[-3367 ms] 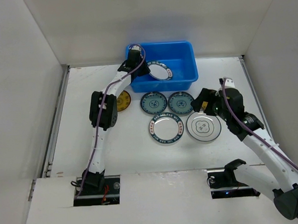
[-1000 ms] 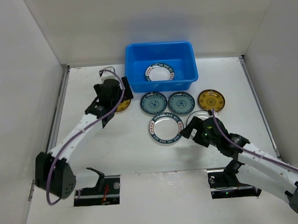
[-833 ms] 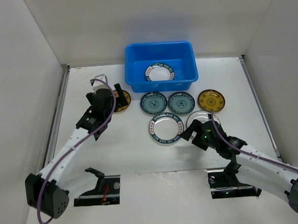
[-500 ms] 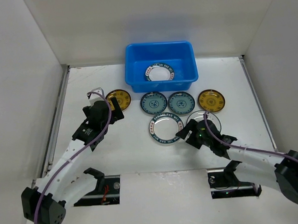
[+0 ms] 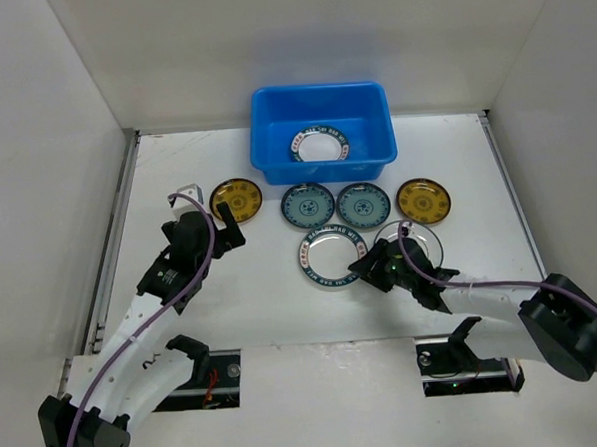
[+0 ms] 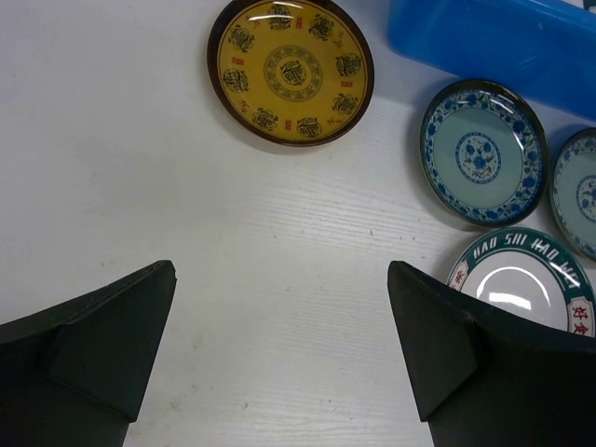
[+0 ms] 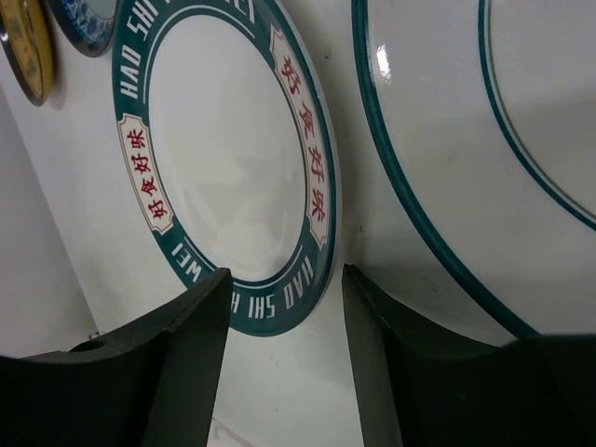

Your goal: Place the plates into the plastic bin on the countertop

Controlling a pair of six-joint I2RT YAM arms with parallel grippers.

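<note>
Your right pincer [image 7: 284, 279], jaws spread and empty, sits low over the worktop [image 7: 307, 391] with the lettered-rim plate [image 7: 223, 158] just ahead-left, its edge between the fingers [image 7: 177, 345]; the bin [image 5: 366, 166] lies well beyond.

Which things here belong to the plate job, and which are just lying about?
Job: bin, plate inside it, yellow plates, teal plates, rimmed plate, white plate, countertop.
Not the job: walls, edge rail.
</note>
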